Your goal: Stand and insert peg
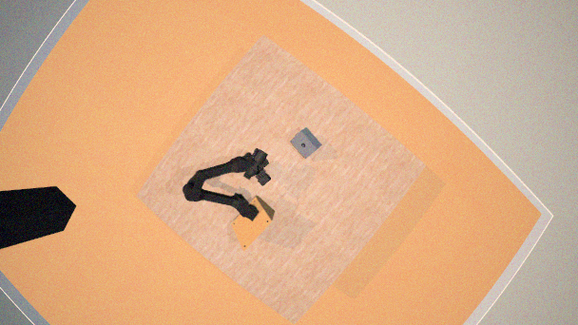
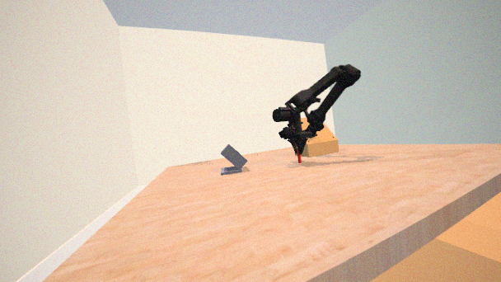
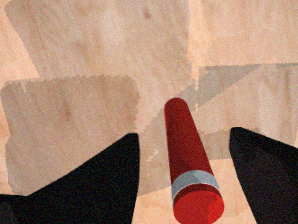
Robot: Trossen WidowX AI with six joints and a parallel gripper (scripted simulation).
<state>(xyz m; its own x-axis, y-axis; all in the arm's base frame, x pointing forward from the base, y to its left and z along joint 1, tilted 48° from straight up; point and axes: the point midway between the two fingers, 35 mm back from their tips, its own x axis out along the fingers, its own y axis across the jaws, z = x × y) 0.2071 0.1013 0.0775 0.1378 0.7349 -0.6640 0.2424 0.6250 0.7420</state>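
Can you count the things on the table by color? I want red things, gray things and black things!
Red: 1, the peg with a pale band
Gray: 1, the sloped panel
Black: 1, the robot arm
Total: 3

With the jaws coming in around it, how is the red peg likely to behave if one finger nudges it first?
The red peg would probably tip, being slender and upright on a small end. Its smooth, round side might let it roll once down.
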